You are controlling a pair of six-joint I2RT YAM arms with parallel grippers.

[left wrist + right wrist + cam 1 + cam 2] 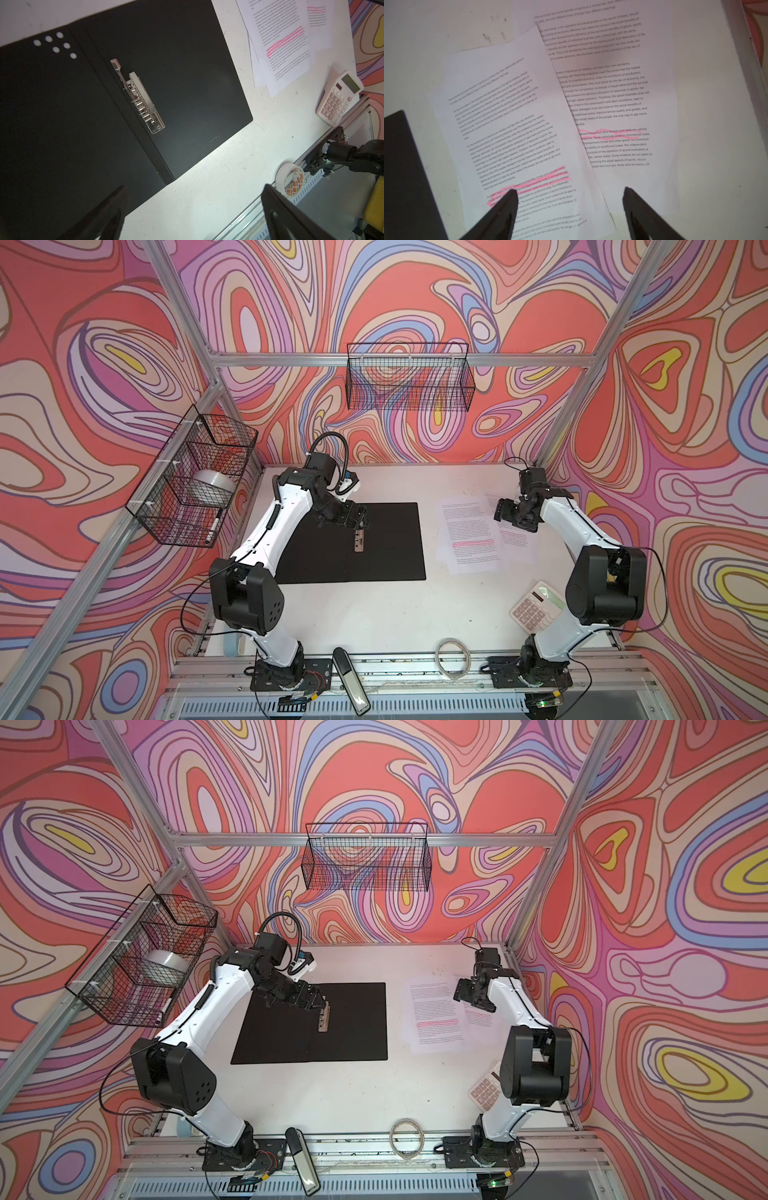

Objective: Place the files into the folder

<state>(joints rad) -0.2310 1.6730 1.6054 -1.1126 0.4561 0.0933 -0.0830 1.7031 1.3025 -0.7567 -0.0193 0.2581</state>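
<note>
The folder lies open and flat on the table, black inside, with its metal spine clip near the middle. My left gripper hovers over the folder by the far end of the clip, open and empty. The files are overlapping white printed sheets with pink highlighted lines, fanned out on the table right of the folder. My right gripper hangs just above their far right part, open, with nothing between its fingers.
A white calculator sits near the right arm's elbow. A tape roll and a black-and-silver stapler-like object lie on the front rail. Wire baskets hang on the left and back walls.
</note>
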